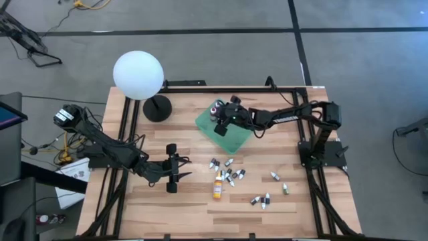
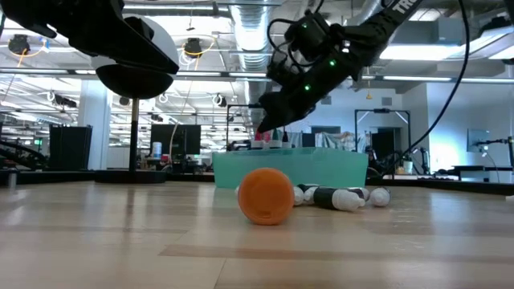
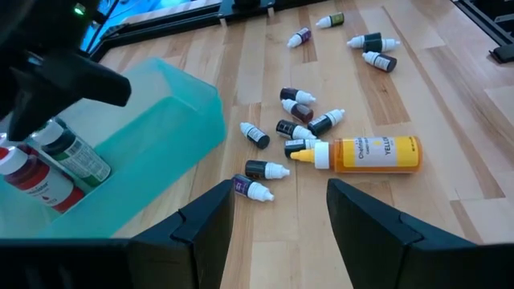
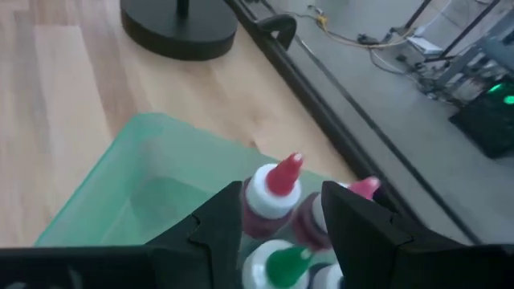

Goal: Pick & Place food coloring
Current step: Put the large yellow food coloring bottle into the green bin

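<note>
Currently listed: right gripper (image 1: 217, 119), fingers parted, over the green tray's (image 1: 234, 139) ten o'clock corner, straddling a red-tipped bottle (image 4: 269, 193) standing among others (contact unclear). Left gripper (image 1: 178, 167), fingers apart, empty, at the table's eight o'clock. Loose small bottles (image 1: 229, 173) and an orange bottle (image 1: 218, 186) lie at the tray's six o'clock.

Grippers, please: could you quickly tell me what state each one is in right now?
Left gripper: open, empty, hovering beside the loose bottles.
Right gripper: open over the tray, fingers either side of a red-tipped bottle, holding nothing.
</note>
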Motion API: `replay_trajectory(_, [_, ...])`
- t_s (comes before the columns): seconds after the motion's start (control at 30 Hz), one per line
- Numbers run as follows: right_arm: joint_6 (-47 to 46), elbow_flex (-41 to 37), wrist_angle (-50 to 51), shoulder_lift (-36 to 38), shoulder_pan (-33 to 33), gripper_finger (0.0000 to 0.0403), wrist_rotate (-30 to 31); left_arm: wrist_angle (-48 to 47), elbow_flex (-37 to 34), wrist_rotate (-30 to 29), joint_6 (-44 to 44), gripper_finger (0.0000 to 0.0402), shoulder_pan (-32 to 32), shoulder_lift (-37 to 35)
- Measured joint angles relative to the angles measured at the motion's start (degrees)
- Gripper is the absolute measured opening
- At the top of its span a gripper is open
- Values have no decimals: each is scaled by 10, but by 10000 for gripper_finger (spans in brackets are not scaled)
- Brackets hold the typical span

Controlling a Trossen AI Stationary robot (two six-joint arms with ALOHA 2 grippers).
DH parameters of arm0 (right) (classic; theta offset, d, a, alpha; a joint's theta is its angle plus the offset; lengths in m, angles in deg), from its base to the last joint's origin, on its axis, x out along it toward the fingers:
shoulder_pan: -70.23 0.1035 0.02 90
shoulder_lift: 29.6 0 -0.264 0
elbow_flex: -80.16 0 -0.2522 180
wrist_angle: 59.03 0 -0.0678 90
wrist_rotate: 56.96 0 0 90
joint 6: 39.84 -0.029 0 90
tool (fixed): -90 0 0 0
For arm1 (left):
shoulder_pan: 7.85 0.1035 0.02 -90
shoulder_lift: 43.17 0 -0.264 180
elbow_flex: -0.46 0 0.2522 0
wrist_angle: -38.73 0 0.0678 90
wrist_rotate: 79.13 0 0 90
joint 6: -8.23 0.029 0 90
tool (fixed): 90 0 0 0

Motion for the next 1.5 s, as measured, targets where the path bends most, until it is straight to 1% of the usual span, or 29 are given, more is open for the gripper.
replay_trajectory(0.13, [15, 42, 60, 0, 5, 162, 16, -1, 0, 0, 0, 194, 0, 0])
replay_trajectory(0.27, [20, 104, 159, 19, 20, 160, 21, -3, 0, 0, 0, 194, 0, 0])
replay_trajectory(0.4, [30, 166, 289, 63, 49, 160, 53, -8, 0, 0, 0, 194, 0, 0])
replay_trajectory(0.53, [23, 201, 401, 125, 89, 159, 86, -8, 0, 1, 1, 194, 0, 0])
replay_trajectory(0.6, [0, 204, 449, 162, 110, 157, 88, -6, 0, 7, 5, 194, 0, 0])
replay_trajectory(0.7, [-64, 205, 523, 210, 148, 153, 81, -1, 0, 24, 9, 194, 0, 0])
replay_trajectory(0.8, [-140, 204, 592, 241, 195, 149, 52, 16, 0, 66, 20, 194, 0, 0])
replay_trajectory(0.93, [-209, 189, 632, 253, 268, 144, 25, 60, 0, 123, 33, 194, 0, 6])
replay_trajectory(1.03, [-226, 180, 637, 243, 321, 140, 24, 103, 0, 170, 56, 194, 0, 34])
replay_trajectory(1.1, [-228, 172, 640, 231, 355, 138, 22, 148, 3, 208, 67, 194, 2, 69])
replay_trajectory(1.2, [-243, 169, 639, 207, 393, 133, 25, 192, 15, 235, 87, 194, 4, 130])
replay_trajectory(1.27, [-262, 168, 640, 191, 413, 130, 27, 221, 37, 235, 101, 194, 6, 173])
replay_trajectory(1.37, [-289, 168, 641, 168, 431, 125, 27, 241, 74, 215, 107, 194, 14, 228])
replay_trajectory(1.5, [-327, 168, 651, 146, 449, 120, 28, 232, 143, 201, 78, 194, 32, 294])
